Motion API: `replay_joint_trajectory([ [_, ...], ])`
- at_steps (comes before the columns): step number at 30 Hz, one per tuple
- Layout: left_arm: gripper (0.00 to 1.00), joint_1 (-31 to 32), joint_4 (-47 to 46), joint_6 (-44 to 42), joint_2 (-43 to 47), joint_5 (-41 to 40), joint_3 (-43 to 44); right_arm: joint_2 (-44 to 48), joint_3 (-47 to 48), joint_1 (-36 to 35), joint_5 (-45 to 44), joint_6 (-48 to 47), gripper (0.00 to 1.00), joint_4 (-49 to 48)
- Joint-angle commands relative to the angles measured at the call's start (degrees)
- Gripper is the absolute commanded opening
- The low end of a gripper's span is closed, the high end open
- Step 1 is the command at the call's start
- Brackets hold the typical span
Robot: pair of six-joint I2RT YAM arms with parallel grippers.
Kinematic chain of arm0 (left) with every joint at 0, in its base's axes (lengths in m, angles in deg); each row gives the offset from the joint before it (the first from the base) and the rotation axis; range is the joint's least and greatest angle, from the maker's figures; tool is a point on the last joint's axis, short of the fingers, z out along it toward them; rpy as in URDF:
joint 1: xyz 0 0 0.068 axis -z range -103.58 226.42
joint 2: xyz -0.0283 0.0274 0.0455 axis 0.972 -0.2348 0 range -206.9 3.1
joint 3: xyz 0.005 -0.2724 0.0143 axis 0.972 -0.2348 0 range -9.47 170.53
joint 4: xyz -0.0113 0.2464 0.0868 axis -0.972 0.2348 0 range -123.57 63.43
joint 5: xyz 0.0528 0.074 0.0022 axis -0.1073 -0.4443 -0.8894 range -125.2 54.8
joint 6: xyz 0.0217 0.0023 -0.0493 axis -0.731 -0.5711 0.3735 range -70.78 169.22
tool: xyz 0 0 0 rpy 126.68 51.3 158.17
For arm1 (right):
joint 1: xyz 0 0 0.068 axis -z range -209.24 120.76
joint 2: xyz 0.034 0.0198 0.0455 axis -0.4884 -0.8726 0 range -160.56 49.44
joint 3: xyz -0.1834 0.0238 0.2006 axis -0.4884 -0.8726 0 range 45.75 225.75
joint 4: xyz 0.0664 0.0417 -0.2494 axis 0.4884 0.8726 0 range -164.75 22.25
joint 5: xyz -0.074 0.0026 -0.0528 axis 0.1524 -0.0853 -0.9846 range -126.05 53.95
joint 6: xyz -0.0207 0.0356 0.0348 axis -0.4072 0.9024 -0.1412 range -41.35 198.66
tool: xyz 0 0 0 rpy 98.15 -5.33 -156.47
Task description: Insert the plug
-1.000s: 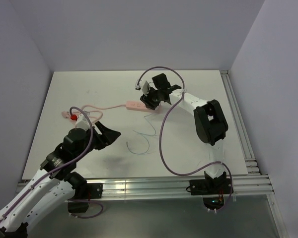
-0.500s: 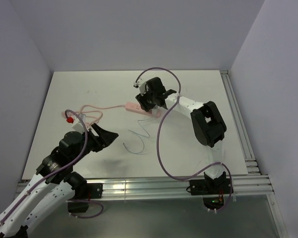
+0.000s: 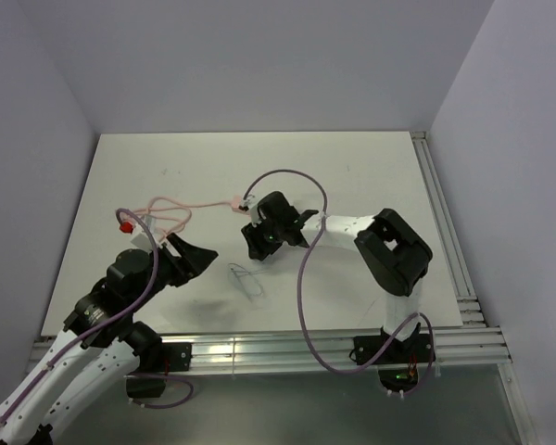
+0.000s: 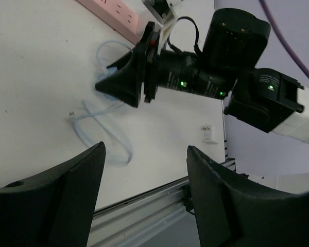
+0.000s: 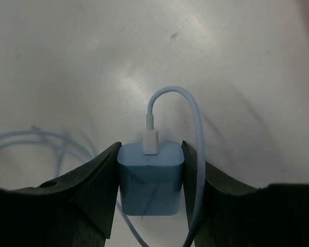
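Right wrist view first, Ana: what sits in the right gripper (image 5: pixel 150 154)?

Well, Ben, the plug (image 5: pixel 150 188) does. Its light-blue body is clamped between the two black fingers (image 5: pixel 92 190), which press on its left and right sides. A white connector (image 5: pixel 151 139) stands in its top face, and the pale cable (image 5: pixel 195 128) arches out of that and runs down past the right finger.

Where is the plug relative to the pink power strip (image 4: pixel 116 20)?

Close by, on the strip's near side. The left wrist view shows the right gripper's dark fingers just beside the strip's end, apart from it. The plug itself is only partly hidden from there, and I cannot tell whether it touches the table (image 3: pixel 352 167).

And the rest of the cable?

It lies in loose loops on the table, nearer than the strip, on the side toward the arm bases.

The left gripper (image 4: pixel 145 149)?

Its jaws stand wide with nothing between them — only table and a loop of cable show through the gap. It hangs well apart from the strip, nearer and to the left.

Anything else by the strip?

Its pink cord (image 3: pixel 181 202) curls away to the left and ends near a small red thing (image 3: pixel 125 224).
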Motion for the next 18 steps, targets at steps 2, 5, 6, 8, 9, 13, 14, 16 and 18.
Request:
replay_joint_trajectory([
  [2, 0.69, -0.3, -1.0, 0.4, 0.3, -0.3, 1.3, 0.7, -5.1, -0.5, -4.3, 7.8, 0.00, 9.8],
  [5, 0.69, -0.3, -0.6, 0.4, 0.9, -1.1, 1.0, 4.5, -6.2, -1.4, -7.6, 7.4, 0.00, 6.4],
  [6, 0.69, -0.3, -0.6, 0.4, 0.9, -1.3, 0.9, 5.1, -4.7, -1.4, -8.3, 7.0, 0.00, 6.4],
  [8, 0.70, -0.3, -0.6, 0.1, 0.7, -1.6, 1.1, 6.9, -2.5, -1.4, -9.9, 6.0, 0.00, 7.6],
  [9, 0.70, -0.3, -0.4, 0.0, 0.3, -1.9, 1.5, 7.5, 0.4, -1.4, -11.4, 5.5, 0.00, 8.9],
  [13, 0.68, -0.2, -0.3, -0.8, -0.2, -2.3, 2.6, 12.1, 6.6, -1.4, -13.9, 4.5, 0.00, 10.6],
  [14, 0.67, -0.2, -0.5, -1.1, -0.1, -2.2, 2.8, 12.8, 7.7, -1.4, -14.0, 4.8, 0.00, 11.0],
  [16, 0.65, -0.3, -2.0, -2.5, 0.0, -0.7, 3.1, 14.9, 9.8, -1.4, -13.6, 6.3, 0.00, 10.8],
  [18, 0.64, -0.2, -3.4, -3.6, -0.2, 0.3, 3.9, 17.2, 8.5, -1.8, -12.7, 8.1, 0.00, 7.1],
])
